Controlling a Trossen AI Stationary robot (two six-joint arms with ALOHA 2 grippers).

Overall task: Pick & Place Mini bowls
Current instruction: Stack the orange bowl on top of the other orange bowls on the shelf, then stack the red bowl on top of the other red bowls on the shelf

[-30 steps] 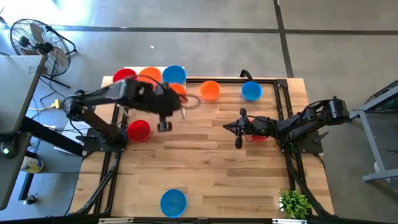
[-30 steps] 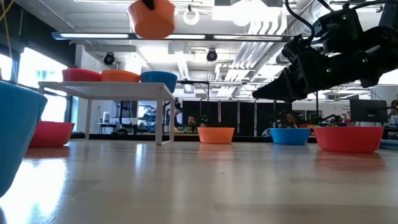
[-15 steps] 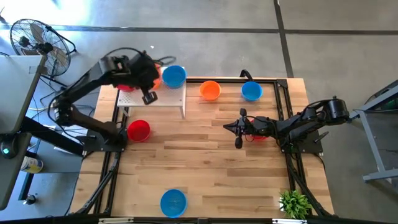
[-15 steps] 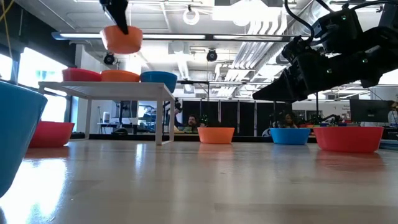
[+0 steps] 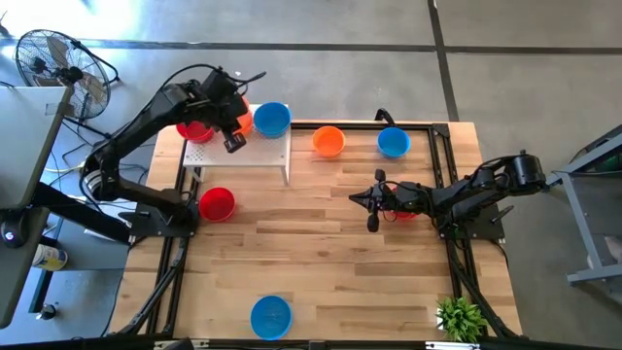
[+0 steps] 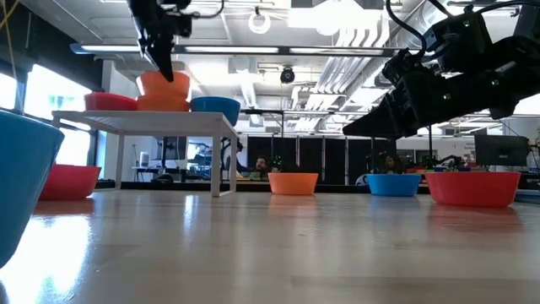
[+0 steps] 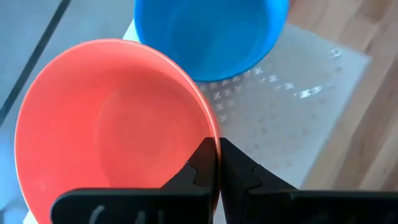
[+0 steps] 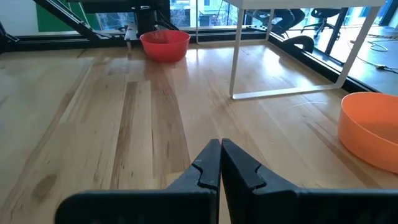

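Note:
My left gripper (image 5: pixel 236 132) is over the white perforated board (image 5: pixel 262 148) at the table's far left, shut on an orange mini bowl (image 6: pixel 164 84). Under that bowl a second orange bowl (image 6: pixel 164 103) stands on the board, between a red bowl (image 5: pixel 194 129) and a blue bowl (image 5: pixel 272 119). In the left wrist view the held orange bowl (image 7: pixel 112 130) fills much of the picture's left half, with the blue bowl (image 7: pixel 205 31) beyond it. My right gripper (image 5: pixel 372 209) is shut and hangs above the table's right middle, touching nothing. My left gripper pinches the orange bowl's rim (image 7: pixel 210 132), one finger inside the bowl and one outside. The fingers (image 6: pixel 166 63) come from above, pointing down. The bowl stays upright, its base (image 6: pixel 164 94) down at the mouth of the orange bowl on the board; whether they touch I cannot tell.
On the wooden table stand an orange bowl (image 5: pixel 328 141) and a blue bowl (image 5: pixel 393 142) near the far edge, a red bowl (image 5: pixel 217 203) at the left, a blue bowl (image 5: pixel 270 317) at the near edge, and a red bowl (image 5: pixel 404 213) under the right arm. A plant (image 5: pixel 461 318) sits at the near right corner.
My left gripper has carried the orange bowl from above the table toward the far left edge, over the white board, and then down. The bowl hung high and clear a second ago; it now sits at the orange bowl on the board.

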